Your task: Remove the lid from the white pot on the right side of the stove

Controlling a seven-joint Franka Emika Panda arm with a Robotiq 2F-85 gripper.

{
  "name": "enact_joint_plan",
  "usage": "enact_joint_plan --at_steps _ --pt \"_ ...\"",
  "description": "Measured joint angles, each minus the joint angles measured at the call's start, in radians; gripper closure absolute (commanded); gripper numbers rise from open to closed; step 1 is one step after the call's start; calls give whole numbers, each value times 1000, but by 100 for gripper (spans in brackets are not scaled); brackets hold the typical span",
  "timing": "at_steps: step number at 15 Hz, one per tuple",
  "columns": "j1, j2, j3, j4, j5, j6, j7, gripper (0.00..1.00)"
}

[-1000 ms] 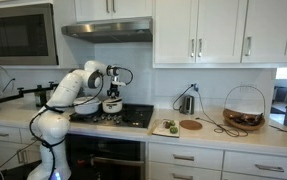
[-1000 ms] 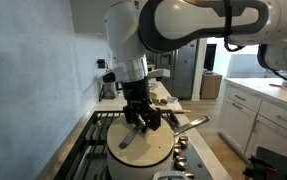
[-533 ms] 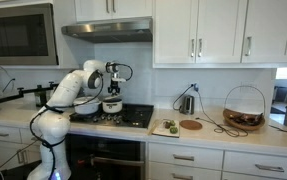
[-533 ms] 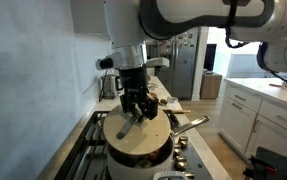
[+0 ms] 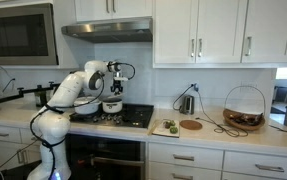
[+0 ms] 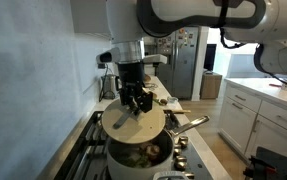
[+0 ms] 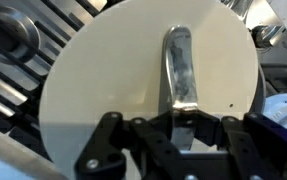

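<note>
My gripper point(image 6: 133, 100) is shut on the metal strap handle of the round pale lid point(image 6: 143, 122). It holds the lid tilted a little above the white pot point(image 6: 133, 160), whose brownish contents show under the lid's near edge. In the wrist view the lid point(image 7: 103, 80) takes up the middle of the frame, with the jaws point(image 7: 178, 118) pinching the handle's end. In an exterior view the gripper point(image 5: 113, 88) hangs over the white pot point(image 5: 112, 106) on the black stove point(image 5: 133, 117). Dark stove grates also show in the wrist view point(image 7: 13, 60).
A long pan handle point(image 6: 188, 124) sticks out beside the pot. The range hood point(image 5: 108, 30) hangs above the stove. On the counter stand a metal container point(image 5: 186, 103), a round board point(image 5: 190, 125), a small plate point(image 5: 166, 127) and a wire basket point(image 5: 244, 108).
The gripper has risen with the lid. The lid has come off the pot and tilted, and the pot's contents now show.
</note>
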Motion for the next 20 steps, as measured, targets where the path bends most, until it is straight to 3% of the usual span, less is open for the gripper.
enact_joint_plan --at_steps 11,20 --pt "-75 0 -41 46 10 -1 112 100" --pt "-137 0 -43 45 26 15 301 100"
